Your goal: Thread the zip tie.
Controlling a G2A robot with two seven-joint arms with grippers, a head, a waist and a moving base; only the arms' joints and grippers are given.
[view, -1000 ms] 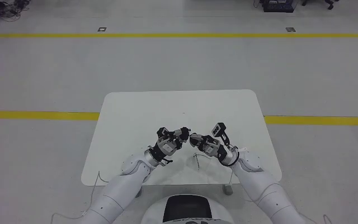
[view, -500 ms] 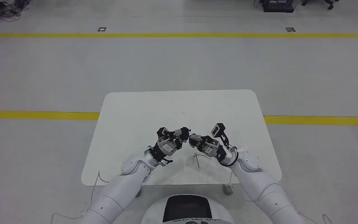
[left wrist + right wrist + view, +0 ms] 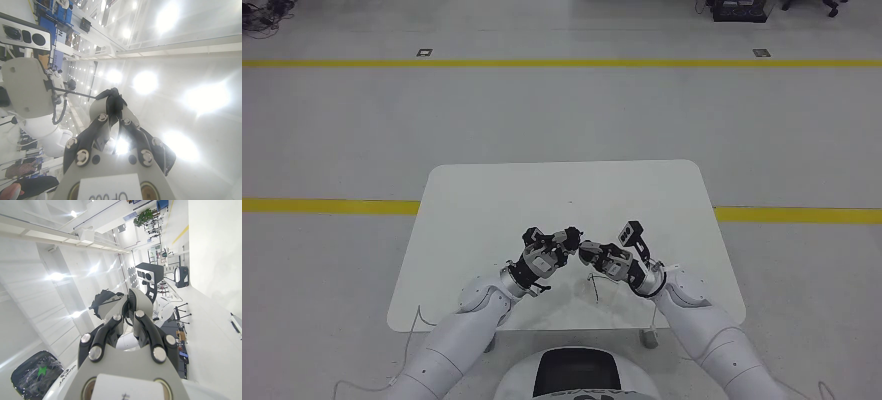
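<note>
Two white robot arms met over the near middle of a white rectangular table [image 3: 492, 200], their tips almost touching. The left pincer [image 3: 113, 93] was clenched, its two dark fingertips pressed together on one end of a thin black plastic zip tie [image 3: 75, 92]. The zip tie looked like a narrow, straight, dark strap, as slim as a wire, with no bend along the stretch in view. From the left pincer's tips it ran taut across the small open gap to the right pincer [image 3: 129, 297], just beside it, and ended against that pincer's pale body. The right pincer's fingers were also drawn fully together, with no gap between the ribbed black pads. Seen from the left wrist, the strap met the right pincer at its tip, so it too was grasping the zip tie. From above, a fine dark line [image 3: 592, 287] hung just below the right pincer, on the side nearer the robot. Whether that was the strap's loose tail could not be told. A black pad on the left pincer was ragged at its edge.
</note>
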